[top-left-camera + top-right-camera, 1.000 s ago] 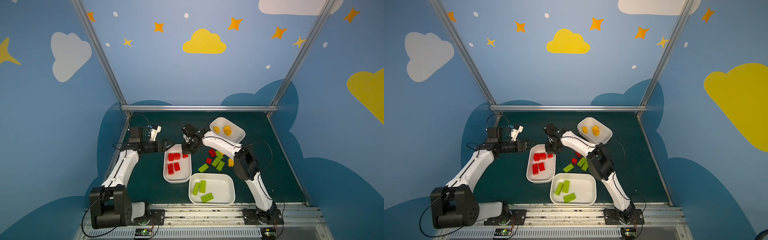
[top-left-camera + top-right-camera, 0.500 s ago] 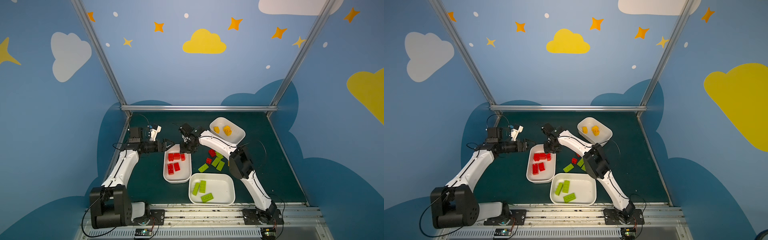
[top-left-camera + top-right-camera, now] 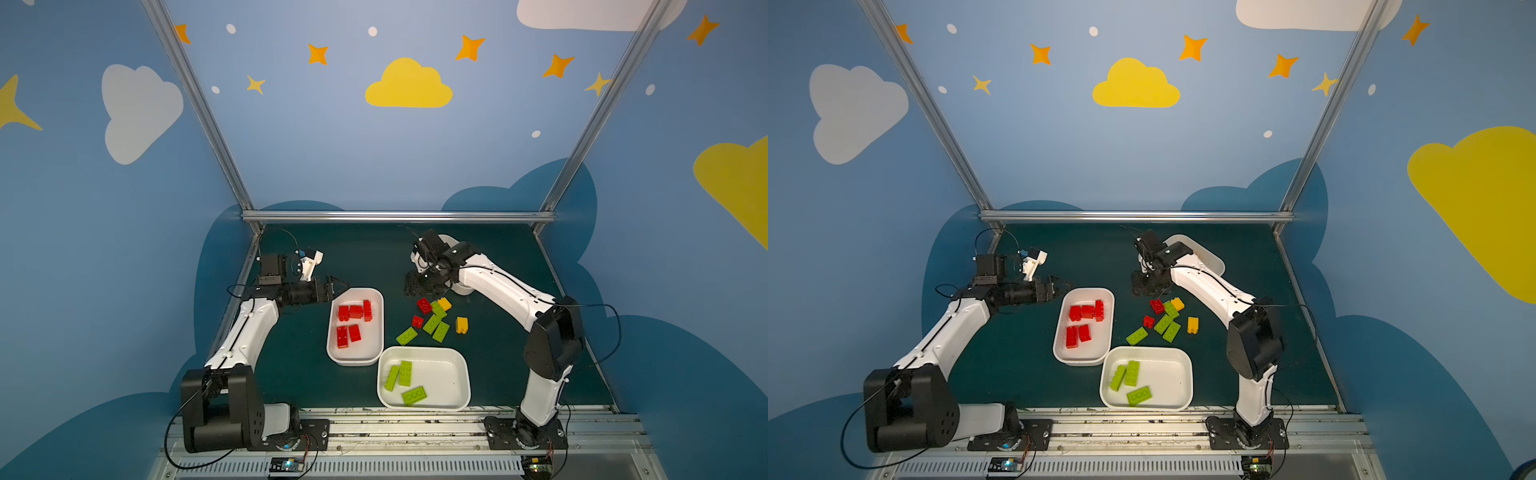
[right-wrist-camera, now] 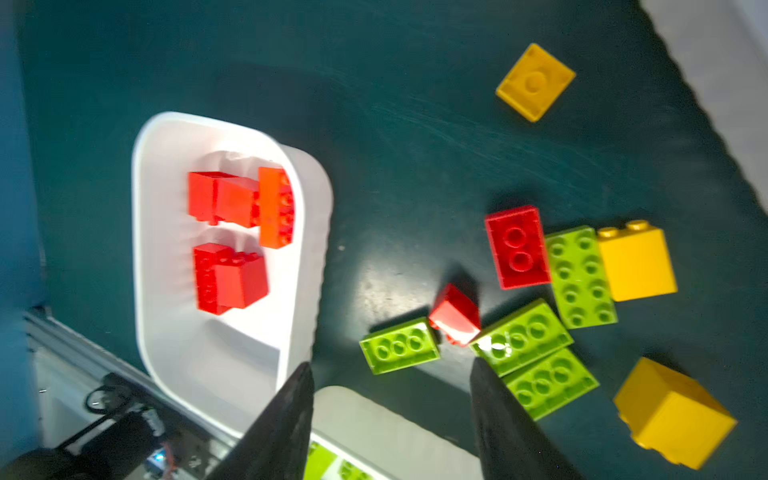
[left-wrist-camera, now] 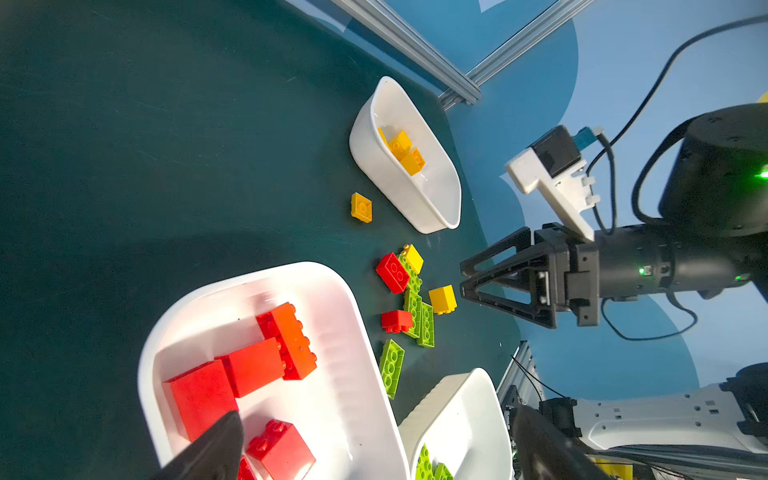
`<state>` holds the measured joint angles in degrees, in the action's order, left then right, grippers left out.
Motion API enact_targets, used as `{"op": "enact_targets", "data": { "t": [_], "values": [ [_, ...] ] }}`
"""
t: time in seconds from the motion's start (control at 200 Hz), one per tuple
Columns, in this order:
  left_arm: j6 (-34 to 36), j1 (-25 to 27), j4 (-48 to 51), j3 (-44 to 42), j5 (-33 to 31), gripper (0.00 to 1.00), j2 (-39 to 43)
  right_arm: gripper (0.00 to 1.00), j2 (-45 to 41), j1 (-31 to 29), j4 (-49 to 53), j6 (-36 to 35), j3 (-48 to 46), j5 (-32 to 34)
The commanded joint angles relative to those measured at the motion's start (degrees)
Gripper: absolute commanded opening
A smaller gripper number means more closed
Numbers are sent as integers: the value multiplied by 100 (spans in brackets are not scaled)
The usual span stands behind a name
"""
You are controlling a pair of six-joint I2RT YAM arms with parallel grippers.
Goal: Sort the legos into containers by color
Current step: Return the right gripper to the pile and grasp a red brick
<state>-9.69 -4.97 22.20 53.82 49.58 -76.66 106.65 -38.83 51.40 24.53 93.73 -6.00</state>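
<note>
Green mat (image 4: pixel 415 124) below: a small red brick (image 4: pixel 455 316) is found just ahead of the part-open, empty right gripper (image 4: pixel 391 365).

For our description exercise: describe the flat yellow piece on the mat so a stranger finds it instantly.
Find the white tub holding yellow bricks. On the mat outside its wall lies the flat yellow piece, alone. Unlike the chunky loose yellow bricks, it is thin.

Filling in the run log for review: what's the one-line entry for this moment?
left gripper: open, empty, beside red-brick tub | right gripper: open, empty, near loose bricks | green-brick tub: partly filled | sorting unfinished
</note>
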Motion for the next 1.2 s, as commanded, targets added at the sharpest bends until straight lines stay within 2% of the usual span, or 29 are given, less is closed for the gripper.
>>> {"op": "enact_targets", "data": {
  "t": [0.0,0.265,0.485,0.856,0.981,1.191],
  "values": [
    [-33,14,-66,-20,126,99,-16,60,147,93,134,-786,-241,396],
    [1,13,18,-52,131,99,52,58,875,191,-265,-1318,-126,380],
    [64,14,101,-60,107,99,90,55,1356,227,-270,-1504,101,804],
    [83,13,84,-56,132,100,-40,52,1335,235,-335,-1483,191,827],
    [82,14,77,-43,136,99,-83,52,1154,262,-297,-1491,138,981],
    [99,12,78,-48,146,100,-138,54,1355,332,-309,-1623,173,1179]
  ]
}}
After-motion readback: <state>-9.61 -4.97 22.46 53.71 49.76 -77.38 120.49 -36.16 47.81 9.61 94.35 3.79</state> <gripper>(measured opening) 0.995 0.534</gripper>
